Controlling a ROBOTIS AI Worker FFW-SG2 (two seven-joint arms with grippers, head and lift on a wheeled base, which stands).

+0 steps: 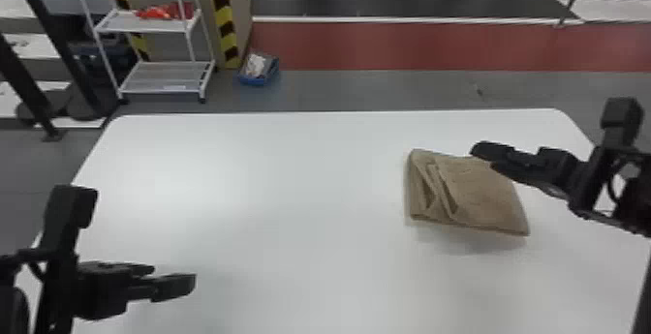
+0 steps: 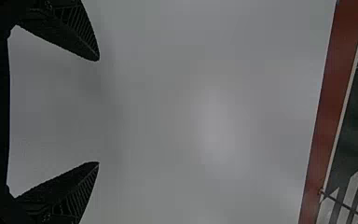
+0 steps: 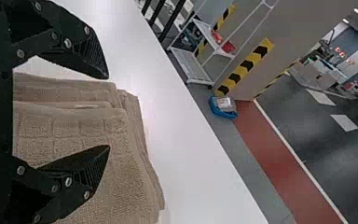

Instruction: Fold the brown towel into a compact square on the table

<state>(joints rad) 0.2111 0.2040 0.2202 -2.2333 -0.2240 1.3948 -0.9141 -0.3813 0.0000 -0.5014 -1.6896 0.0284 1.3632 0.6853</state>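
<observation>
- Head view, left: the left tool (image 1: 173, 276) hangs above the table's near left part; its two fingers stand wide apart, released.
- Beyond the table's far edge, one white rack (image 1: 162, 77) with two shelves showing, then one blue bin (image 1: 254, 81), both on the floor.
- Middle: the white table (image 1: 290, 188) gives a broad stretch between left tool and towel, with rounded far corners.
- Right of middle: one brown towel (image 1: 479, 192), folded in layers, lies in from the far edge, loose folds along its left side.
- Farthest right: the right tool (image 1: 483, 157) is over the towel's far right part, two fingers parted, released; whether they touch cloth, I cannot tell.
</observation>
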